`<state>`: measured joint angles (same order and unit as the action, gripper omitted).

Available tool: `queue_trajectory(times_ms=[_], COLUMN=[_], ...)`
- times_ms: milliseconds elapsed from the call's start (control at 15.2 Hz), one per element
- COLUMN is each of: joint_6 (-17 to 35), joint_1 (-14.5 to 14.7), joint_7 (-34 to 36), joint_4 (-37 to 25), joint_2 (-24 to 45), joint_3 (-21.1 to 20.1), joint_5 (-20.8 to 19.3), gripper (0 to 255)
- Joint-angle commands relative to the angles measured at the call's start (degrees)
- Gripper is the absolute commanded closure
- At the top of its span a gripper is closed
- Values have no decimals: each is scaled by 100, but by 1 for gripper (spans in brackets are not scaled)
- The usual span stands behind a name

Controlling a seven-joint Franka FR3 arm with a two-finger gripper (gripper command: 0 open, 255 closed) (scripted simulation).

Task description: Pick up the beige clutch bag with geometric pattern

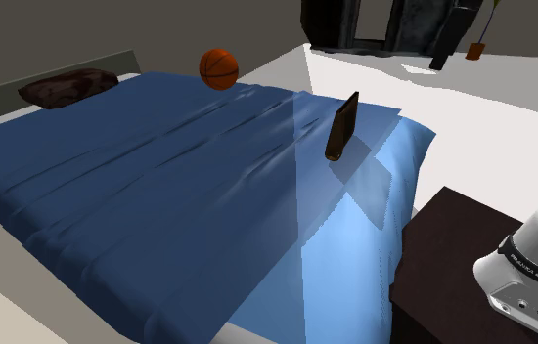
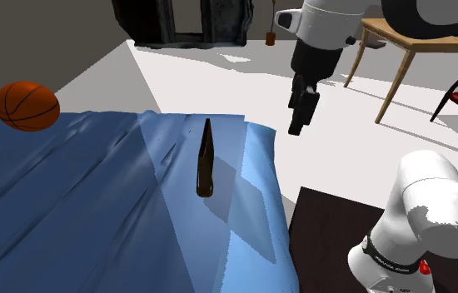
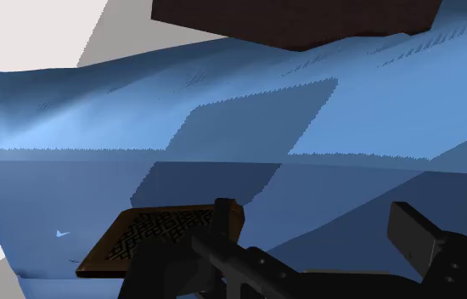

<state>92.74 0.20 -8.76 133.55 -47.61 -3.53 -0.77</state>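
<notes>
Clutch pattern plain in wrist view, edge-on in shoulder view; gripper open.

Lighting hard, directional. Blue bedcover is split into a dim part and a brightly lit strip; a jagged-edged shadow is cast by the clutch bag. Floor is rendered near-white.

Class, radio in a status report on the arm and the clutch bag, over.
Gripper open, fingers empty, raised apart from the bag. Clutch bag standing on edge on blue cover, untouched. Basketball well away from it.
</notes>
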Motion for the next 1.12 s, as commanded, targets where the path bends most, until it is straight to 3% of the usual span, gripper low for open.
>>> queue_trajectory(times_ms=[0, 528, 1056], joint_6=[0, 995, 1687], joint_1=[0, -666, -1250], joint_7=[0, 2175, 4266], joint_4=[0, -407, -1226], joint_2=[0, 1660, 3434], joint_3=[0, -669, -1020], joint_5=[0, 293, 218], gripper=[0, 0, 0])
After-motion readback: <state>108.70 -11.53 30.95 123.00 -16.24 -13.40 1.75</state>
